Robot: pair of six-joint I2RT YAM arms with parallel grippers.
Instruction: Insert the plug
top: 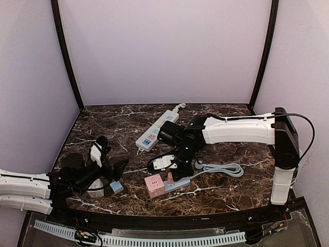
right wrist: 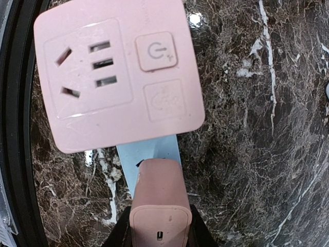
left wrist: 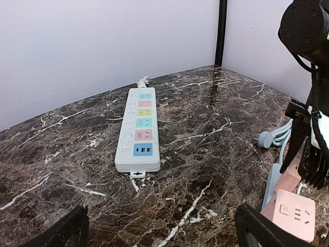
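The plug (right wrist: 158, 203) is pink and sits clamped between the two black fingers of the right gripper (right wrist: 159, 232), which press against its sides. It hangs close to the near edge of the table (top: 234, 198), about midway along that edge. Its front end points down beside a pink socket cube (right wrist: 115, 72). A narrow gap shows between plug and cube. In that gap lies a flat pale blue piece (right wrist: 151, 152) that runs out from under the cube and passes beneath the plug. I cannot tell whether the plug rests on this piece or hangs just above it.

The cube stands with its socket face up. That face shows a set of slots on one half and a square power button beside them.

The right arm reaches in from the right edge of the table and bends down over the cube. A grey cable (top: 226, 169) lies in loose loops beside it, toward the right edge.

A long white power strip (left wrist: 138, 131) lies at an angle toward the far edge, well apart from the cube. It carries a row of coloured sockets, and its cord end points at the back wall.

The left gripper (left wrist: 160, 218) is near the near-left corner. Its fingers are spread wide with nothing between them, and it faces across the table toward the strip.
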